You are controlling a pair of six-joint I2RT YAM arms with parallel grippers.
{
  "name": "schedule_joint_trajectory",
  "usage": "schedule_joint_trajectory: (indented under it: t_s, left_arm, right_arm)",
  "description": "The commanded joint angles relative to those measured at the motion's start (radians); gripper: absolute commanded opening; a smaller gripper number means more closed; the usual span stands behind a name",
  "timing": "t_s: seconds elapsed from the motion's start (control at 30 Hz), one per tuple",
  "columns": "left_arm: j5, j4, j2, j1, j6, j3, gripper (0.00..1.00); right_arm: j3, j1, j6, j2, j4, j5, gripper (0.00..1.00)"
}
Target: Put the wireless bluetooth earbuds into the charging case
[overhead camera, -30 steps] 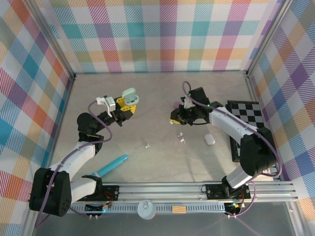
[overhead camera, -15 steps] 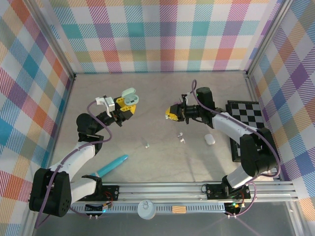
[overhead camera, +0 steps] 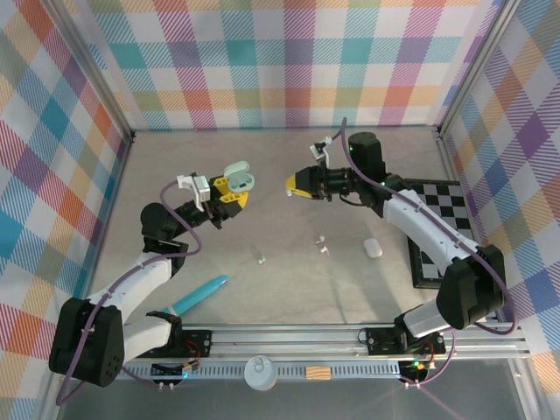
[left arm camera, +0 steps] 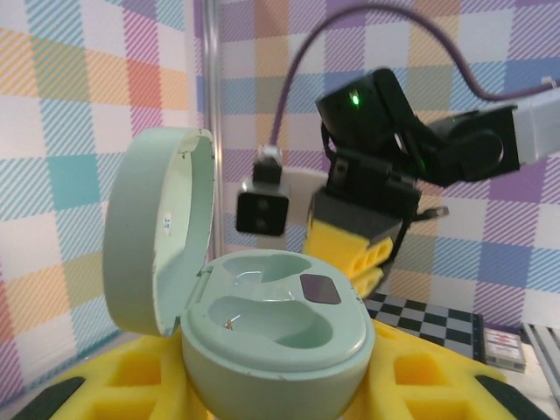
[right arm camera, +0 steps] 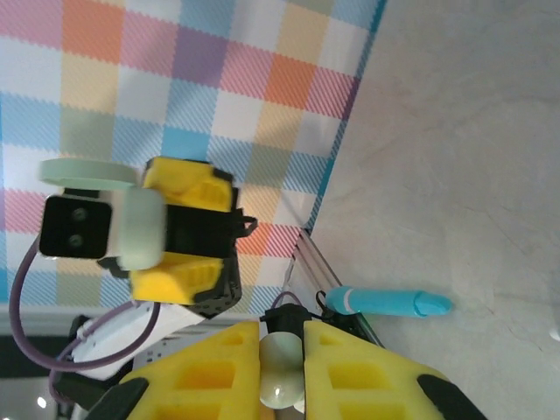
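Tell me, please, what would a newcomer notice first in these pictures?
The open mint charging case, held up by the left gripper left of the middle, draws the eye first. Facing it, the right gripper is shut on a pale earbud. A turquoise stick lies on the table near the left arm's base.

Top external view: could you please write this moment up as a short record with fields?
left jaws: shut on mint charging case, raised
case lid: open; both wells look empty
right jaws: shut on a pale earbud, facing the case
loose earbuds: three on the table
white case: closed, near the checkerboard
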Motion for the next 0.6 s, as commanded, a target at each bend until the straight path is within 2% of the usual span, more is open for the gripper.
schedule_joint_trajectory:
  t_s: [0.0, 0.13, 0.57]
  left_arm:
    - [0.035, -0.016, -0.003, -0.026, 0.032, 0.025, 0.32]
    - [0.038, -0.055, -0.009, -0.054, 0.053, 0.030, 0.32]
    - [0.049, -0.081, 0.004, -0.088, 0.058, 0.041, 0.32]
  right_arm:
    - [0.094, 0.040, -0.156, -0.011, -0.142, 0.012, 0.15]
    - [0.176, 0.079, -0.219, 0.002, -0.184, 0.030, 0.15]
    - [0.262, 0.164, -0.291, 0.051, -0.187, 0.058, 0.16]
